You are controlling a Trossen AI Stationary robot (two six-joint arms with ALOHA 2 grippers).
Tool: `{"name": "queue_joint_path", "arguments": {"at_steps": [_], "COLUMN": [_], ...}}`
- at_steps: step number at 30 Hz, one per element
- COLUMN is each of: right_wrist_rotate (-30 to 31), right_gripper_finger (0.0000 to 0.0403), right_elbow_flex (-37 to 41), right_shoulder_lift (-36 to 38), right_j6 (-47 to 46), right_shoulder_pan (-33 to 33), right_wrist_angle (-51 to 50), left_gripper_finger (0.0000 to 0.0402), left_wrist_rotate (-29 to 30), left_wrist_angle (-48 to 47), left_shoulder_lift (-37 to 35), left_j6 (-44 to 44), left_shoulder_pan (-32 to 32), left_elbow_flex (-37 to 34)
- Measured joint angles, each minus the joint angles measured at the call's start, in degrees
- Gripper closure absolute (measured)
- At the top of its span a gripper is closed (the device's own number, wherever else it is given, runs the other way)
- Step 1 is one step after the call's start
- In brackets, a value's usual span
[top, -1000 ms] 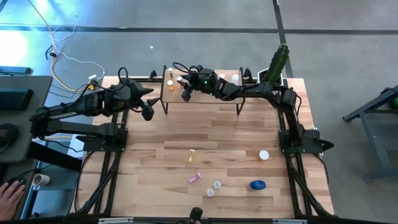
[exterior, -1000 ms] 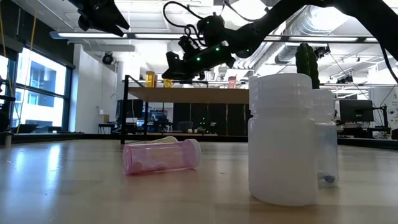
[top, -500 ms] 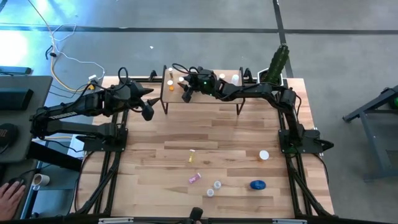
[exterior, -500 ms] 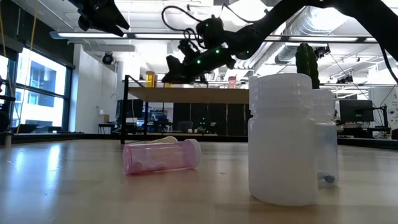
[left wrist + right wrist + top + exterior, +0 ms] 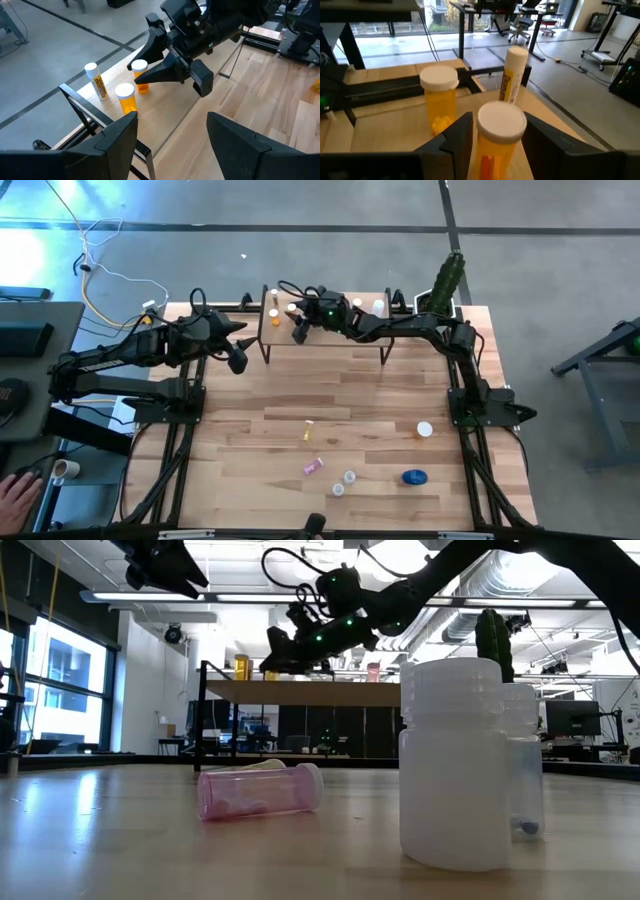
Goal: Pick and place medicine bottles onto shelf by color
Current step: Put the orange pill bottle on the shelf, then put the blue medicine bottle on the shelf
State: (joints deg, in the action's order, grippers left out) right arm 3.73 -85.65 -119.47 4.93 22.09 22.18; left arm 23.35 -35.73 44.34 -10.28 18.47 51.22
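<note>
Orange bottle at the gripper: a small orange pill bottle with a white cap stands upright on the shelf, between the right gripper's two dark fingers; a gap shows on each side of it, so the fingers are apart and not clamped on it.
Second orange bottle: a matching white-capped orange bottle stands just beside it, and a slim yellowish tube with a white cap stands near both.
Shelf: the low light-wood board on thin black legs sits in the upper middle of the high view; small pale bottles stand toward its right end.
Right gripper: the right gripper reaches over the shelf's left end.
Left wrist view adds: it shows the right gripper from the side, with the three bottles standing in a triangle on the shelf's corner.
Left gripper: the left gripper hangs left of the shelf, released, with nothing between its fingers.
Loose bottles: in the lower middle of the high view, a pink bottle lies on the wooden slatted surface, near a squat blue jar and other small bottles.
Low view adds: the pink bottle lies on its side, and a white translucent bottle stands upright close to the camera.
</note>
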Motion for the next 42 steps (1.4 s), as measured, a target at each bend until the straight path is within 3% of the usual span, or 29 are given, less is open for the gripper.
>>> {"name": "queue_joint_path", "arguments": {"at_steps": [20, 34, 42], "right_wrist_rotate": [-0.1, -0.1, -0.1], "right_gripper_finger": [0.0251, 0.0251, 0.0251], "right_elbow_flex": [-0.1, -0.2, -0.2], "right_shoulder_lift": [7.0, 20.1, 27.8], "right_j6": [0.0, -12.6, -25.4], "right_shoulder_pan": [-0.8, -7.6, -13.0], "right_wrist_angle": [-0.6, -21.0, -35.2], "left_gripper_finger": [0.0174, 0.0174, 0.0174], "left_wrist_rotate": [-0.3, -0.5, -6.7], "left_wrist_angle": [0.0, 0.0, 0.0], "left_shoulder_lift": [0.0, 0.0, 0.0], "left_j6": [0.0, 2.4, 2.4], "left_shoulder_pan": [0.0, 0.0, 0.0], "left_elbow_flex": [0.0, 0.0, 0.0]}}
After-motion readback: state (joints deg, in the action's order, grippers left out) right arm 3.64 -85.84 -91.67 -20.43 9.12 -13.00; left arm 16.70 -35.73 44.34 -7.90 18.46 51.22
